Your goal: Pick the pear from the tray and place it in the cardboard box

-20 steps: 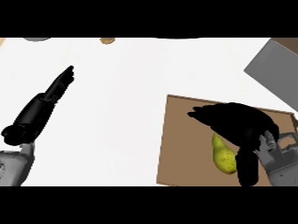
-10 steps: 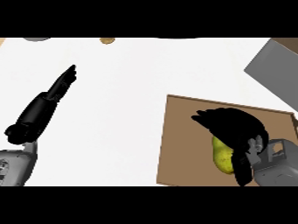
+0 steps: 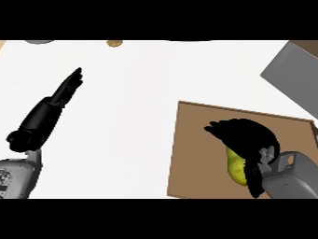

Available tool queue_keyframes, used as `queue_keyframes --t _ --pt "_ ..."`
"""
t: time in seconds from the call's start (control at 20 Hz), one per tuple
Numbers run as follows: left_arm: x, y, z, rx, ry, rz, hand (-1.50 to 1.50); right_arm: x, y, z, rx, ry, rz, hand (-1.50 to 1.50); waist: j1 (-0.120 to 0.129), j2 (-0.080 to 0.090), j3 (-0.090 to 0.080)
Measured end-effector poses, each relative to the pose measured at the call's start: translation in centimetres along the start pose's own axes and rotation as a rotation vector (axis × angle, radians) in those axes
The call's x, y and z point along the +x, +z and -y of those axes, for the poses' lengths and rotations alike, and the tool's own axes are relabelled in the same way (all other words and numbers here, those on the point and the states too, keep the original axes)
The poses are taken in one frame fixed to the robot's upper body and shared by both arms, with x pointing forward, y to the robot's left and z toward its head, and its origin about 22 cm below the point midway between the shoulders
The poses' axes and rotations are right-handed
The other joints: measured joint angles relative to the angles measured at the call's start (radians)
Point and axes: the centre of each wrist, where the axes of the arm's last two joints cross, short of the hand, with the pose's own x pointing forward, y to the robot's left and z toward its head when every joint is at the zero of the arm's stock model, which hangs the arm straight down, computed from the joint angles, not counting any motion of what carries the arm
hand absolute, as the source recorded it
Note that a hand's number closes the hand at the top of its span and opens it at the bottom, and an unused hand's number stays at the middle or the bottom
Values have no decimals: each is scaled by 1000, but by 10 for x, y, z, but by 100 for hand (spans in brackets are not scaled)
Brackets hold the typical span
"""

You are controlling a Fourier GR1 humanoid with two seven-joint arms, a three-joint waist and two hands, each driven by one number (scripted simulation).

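The right hand has moved lower over the pear on the near-right tray, not yet grasping it; we judge grasping and lifting come next.

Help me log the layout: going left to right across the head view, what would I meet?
Left hand → tray → pear, with the right hand curled over it → grey box at the upper right.

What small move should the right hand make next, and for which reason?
Probably grasp the pear and raise it slightly off the tray. The right hand covers the pear, which lies on the tray; the box stands beyond the tray's far right corner.
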Motion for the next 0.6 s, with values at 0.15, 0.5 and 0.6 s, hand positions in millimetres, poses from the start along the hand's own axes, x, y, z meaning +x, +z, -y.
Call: queue_keyframes --t 0.15,0.5,0.6 --pt "-1 -1 -1 1 -1 5 0 -4 -2 -8 10 22 -25 -150 -1 0 0" --pt "-1 2 -3 1 -4 0 0 -19 -16 -24 34 18 -46 -150 -1 0 0" --pt "-2 3 -6 1 -5 1 0 -19 -23 -26 38 12 -41 150 0 0 0"
